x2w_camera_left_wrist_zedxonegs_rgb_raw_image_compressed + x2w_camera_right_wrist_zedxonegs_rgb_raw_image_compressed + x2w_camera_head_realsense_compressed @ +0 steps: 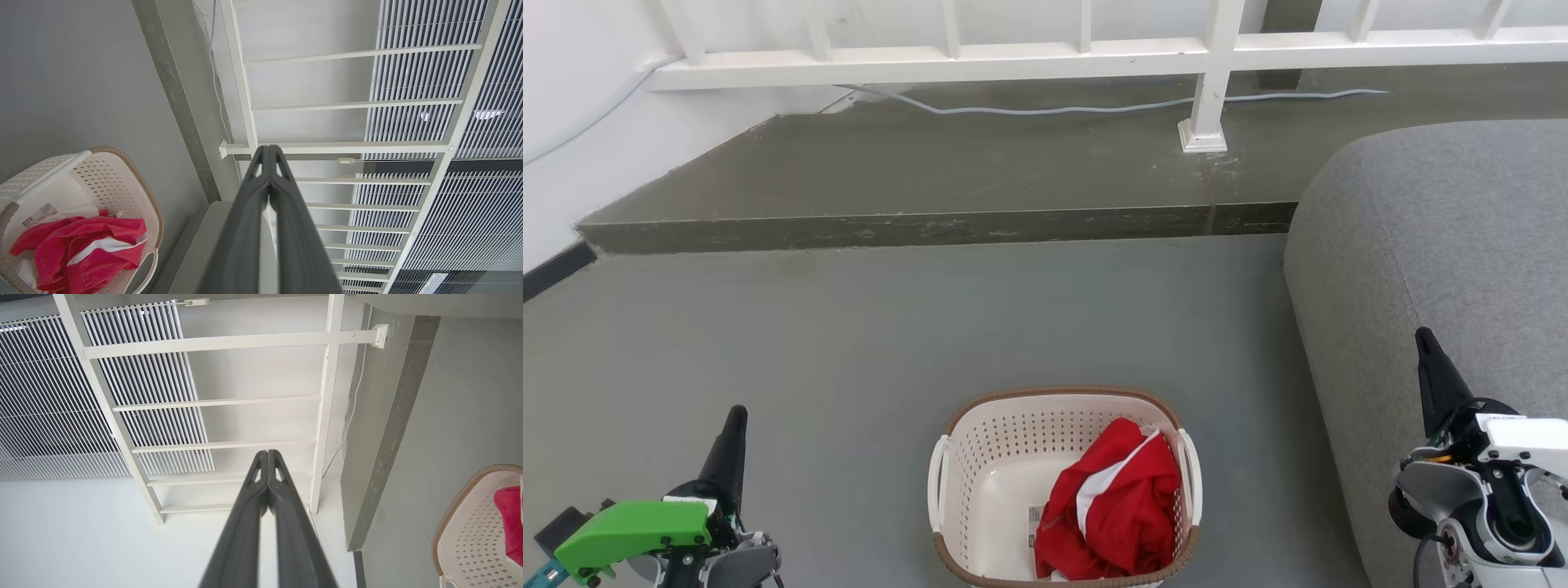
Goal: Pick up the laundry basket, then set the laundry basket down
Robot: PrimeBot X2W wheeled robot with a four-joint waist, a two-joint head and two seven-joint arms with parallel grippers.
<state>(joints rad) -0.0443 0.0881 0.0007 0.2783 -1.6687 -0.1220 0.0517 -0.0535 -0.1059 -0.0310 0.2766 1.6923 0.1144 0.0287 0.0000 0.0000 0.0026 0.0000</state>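
- Grey floor (849, 327) stretched ahead of both grippers to a white railing (1013, 57).
- Left gripper (738, 415) and right gripper (1423, 335) flanked the laundry basket (1013, 433), each with fingers pressed together, empty.
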